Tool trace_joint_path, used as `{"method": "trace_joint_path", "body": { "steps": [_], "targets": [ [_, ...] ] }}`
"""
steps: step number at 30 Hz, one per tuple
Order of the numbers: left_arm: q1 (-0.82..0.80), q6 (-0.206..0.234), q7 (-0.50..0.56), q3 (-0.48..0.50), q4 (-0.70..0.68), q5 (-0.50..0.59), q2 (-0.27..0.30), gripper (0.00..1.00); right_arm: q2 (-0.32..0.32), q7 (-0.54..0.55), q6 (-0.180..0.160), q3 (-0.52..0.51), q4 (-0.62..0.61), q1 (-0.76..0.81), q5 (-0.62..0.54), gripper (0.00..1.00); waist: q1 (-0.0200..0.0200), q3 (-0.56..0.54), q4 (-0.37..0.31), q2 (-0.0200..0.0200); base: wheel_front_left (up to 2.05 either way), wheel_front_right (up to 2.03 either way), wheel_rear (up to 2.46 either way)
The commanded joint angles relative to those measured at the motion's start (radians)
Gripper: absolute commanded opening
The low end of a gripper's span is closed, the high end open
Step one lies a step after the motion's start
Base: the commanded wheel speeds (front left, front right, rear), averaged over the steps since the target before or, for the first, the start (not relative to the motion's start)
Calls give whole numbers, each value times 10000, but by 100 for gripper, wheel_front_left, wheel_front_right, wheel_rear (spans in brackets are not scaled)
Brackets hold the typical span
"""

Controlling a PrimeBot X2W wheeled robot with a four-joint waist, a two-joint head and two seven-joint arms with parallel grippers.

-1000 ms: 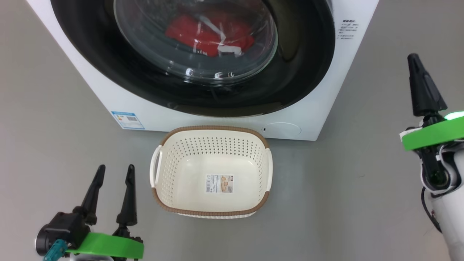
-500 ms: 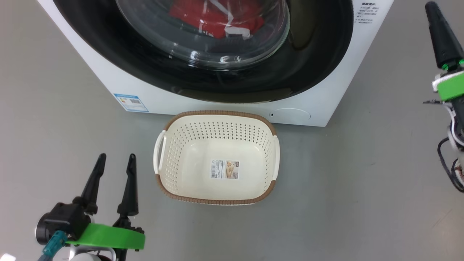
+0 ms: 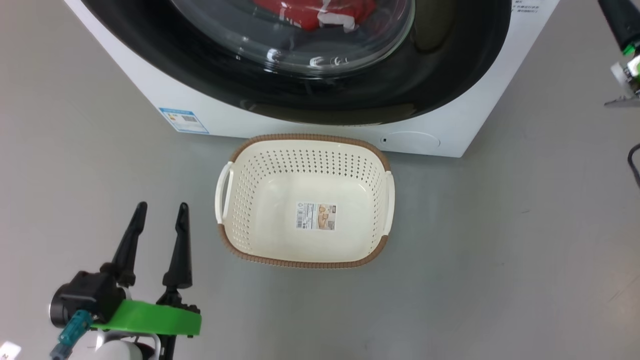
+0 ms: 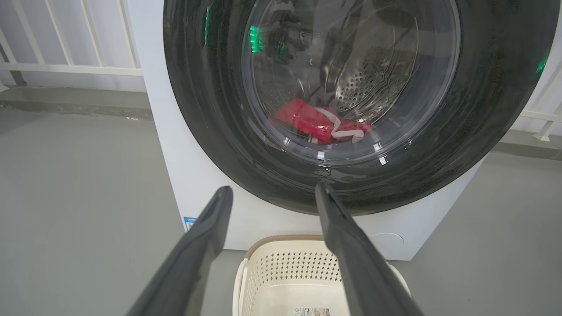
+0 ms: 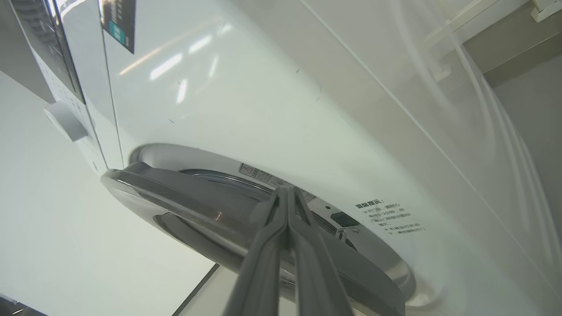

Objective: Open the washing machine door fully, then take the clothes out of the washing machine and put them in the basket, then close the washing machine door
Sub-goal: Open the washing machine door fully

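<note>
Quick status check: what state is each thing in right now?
washing machine door: not swung open; seems cracked ajar at the latch side.
clothes: inside the drum, not taken out.
basket: upright on the floor, empty.
left gripper: open, holding nothing.
right gripper: shut, fingertips at the door's edge.

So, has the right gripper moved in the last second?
Yes. Against the washer's lower right corner, the right gripper has gone up the head view, further along the washer's right side. The camera also shifted.
</note>
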Motion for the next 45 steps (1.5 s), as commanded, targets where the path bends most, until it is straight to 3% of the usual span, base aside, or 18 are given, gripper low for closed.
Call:
{"method": "trace_joint_path", "body": {
  "steps": [1,15,45],
  "targets": [
    [-349,-31,-82,317,-290,-110,194,100,-150,249,16,89,-131,-261,208,0,-1,180,45,0,0,0,0],
    [-682,-31,-82,297,-291,-156,163,100,0,2301,16,253,780,-1512,1153,0,-1,744,251,0,0,0,0],
    [-919,-31,-82,193,-174,-356,39,100,389,3243,16,458,1496,-2553,876,0,-1,1205,645,0,0,0,0]
  ]
}}
